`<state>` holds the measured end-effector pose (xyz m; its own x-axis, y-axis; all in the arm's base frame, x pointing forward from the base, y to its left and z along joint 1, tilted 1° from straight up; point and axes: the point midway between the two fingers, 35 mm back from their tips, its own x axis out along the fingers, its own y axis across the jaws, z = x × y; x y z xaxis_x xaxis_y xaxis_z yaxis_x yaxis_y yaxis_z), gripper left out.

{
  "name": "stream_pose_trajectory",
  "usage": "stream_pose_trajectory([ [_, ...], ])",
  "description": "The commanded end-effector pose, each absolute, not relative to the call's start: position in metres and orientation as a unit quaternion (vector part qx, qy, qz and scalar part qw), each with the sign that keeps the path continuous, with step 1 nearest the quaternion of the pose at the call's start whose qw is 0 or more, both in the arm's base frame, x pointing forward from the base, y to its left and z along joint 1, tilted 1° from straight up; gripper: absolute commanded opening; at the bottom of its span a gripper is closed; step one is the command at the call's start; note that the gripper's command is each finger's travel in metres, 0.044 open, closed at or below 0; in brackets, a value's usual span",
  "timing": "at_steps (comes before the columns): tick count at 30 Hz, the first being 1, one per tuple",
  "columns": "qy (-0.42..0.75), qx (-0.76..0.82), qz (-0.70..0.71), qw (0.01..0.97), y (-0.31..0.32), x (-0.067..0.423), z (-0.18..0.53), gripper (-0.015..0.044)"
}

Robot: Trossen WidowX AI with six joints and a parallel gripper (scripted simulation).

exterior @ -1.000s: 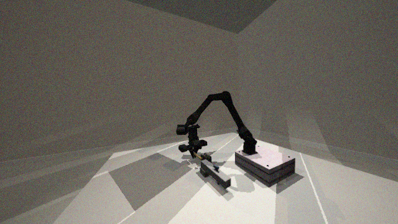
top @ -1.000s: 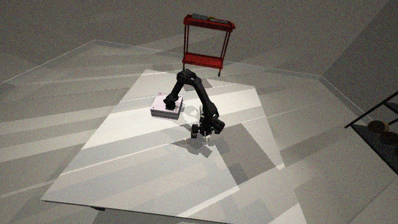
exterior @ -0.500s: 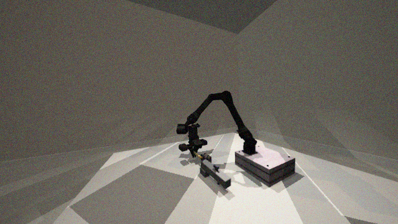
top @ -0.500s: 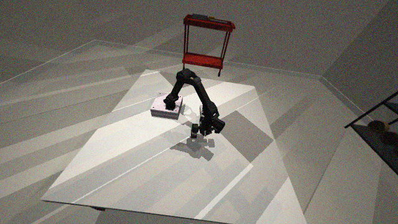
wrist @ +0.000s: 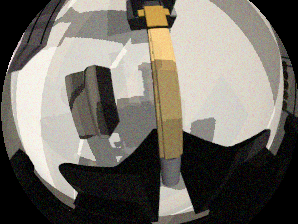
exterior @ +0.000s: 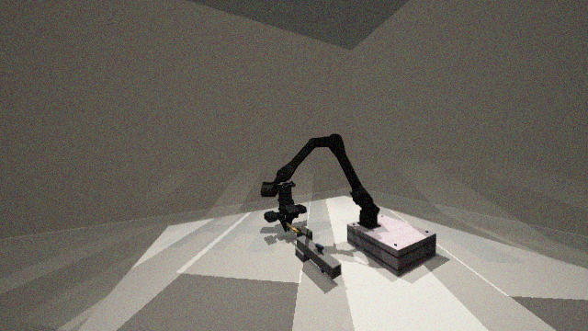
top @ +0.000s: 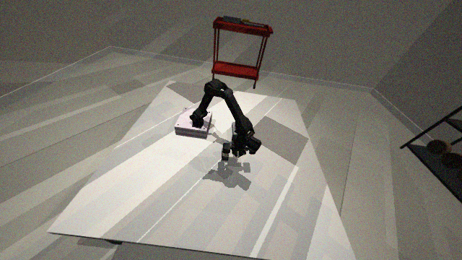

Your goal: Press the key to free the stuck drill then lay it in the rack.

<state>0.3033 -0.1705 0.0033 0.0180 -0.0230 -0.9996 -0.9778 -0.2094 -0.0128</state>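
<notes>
My gripper is shut on a slim yellow-tan bar with a grey end, which looks like the drill. The bar runs away from the fingers, and its far end overlaps a dark housing at the top of the wrist view; whether it sits in the housing or is clear of it cannot be told. A long grey block stands beside the gripper, with a small dark knob on it, perhaps the key. A small dark block is beside the bar. I cannot tell which block is the rack.
The arm's base stands on a pinkish box. A red cart with tools on its top shelf stands beyond the table. A dark shelf holding round brown things is at the far right.
</notes>
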Motion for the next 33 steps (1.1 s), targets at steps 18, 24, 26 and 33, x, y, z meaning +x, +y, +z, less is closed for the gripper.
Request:
stream_pose_trajectory([
  [18, 0.446, -0.562, 0.539, 0.442, -0.17, 0.304, 0.013, 0.0],
  [24, 0.446, -0.562, 0.539, 0.442, -0.17, 0.304, 0.015, 0.0],
  [26, 0.446, -0.562, 0.539, 0.442, -0.17, 0.304, 0.015, 0.0],
  [33, 0.446, -0.562, 0.539, 0.442, -0.17, 0.304, 0.018, 0.0],
])
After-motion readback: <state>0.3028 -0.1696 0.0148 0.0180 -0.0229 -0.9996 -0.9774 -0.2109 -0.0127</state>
